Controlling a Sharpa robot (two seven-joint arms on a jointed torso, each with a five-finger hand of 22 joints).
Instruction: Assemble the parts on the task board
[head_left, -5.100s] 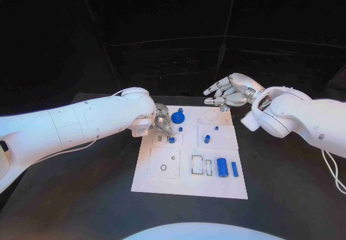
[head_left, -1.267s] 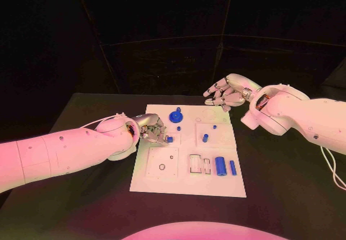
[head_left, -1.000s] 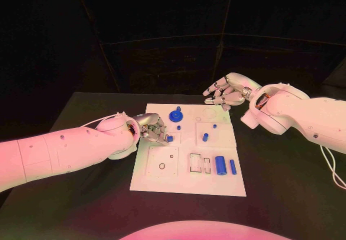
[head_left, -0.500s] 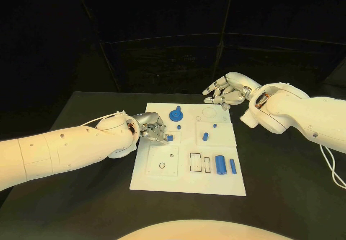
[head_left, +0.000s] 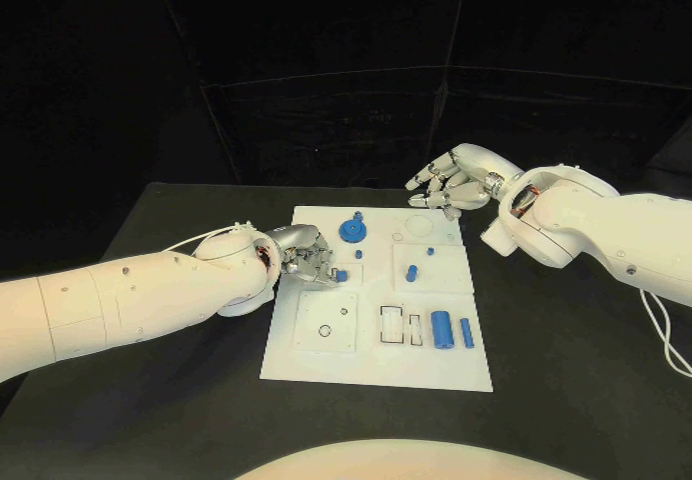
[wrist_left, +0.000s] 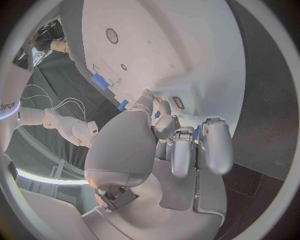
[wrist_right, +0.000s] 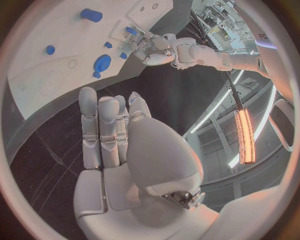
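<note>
- The silver left hand (head_left: 306, 259) covers part of the white task board (head_left: 325, 368); what its fingers (wrist_left: 180, 150) touch is hidden.
- The small blue piece (wrist_left: 157, 114) between them is too small to identify.

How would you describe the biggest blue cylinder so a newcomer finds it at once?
Start at the white task board in the middle of the black table. Go to its near right part, the side of the robot's right arm, where two blue cylinders lie side by side. The biggest blue cylinder is the thicker one, beside the slim blue cylinder.

White task board (head_left: 325, 362) flat mid-table, small blue parts (head_left: 441, 330) lying and standing on it
</note>
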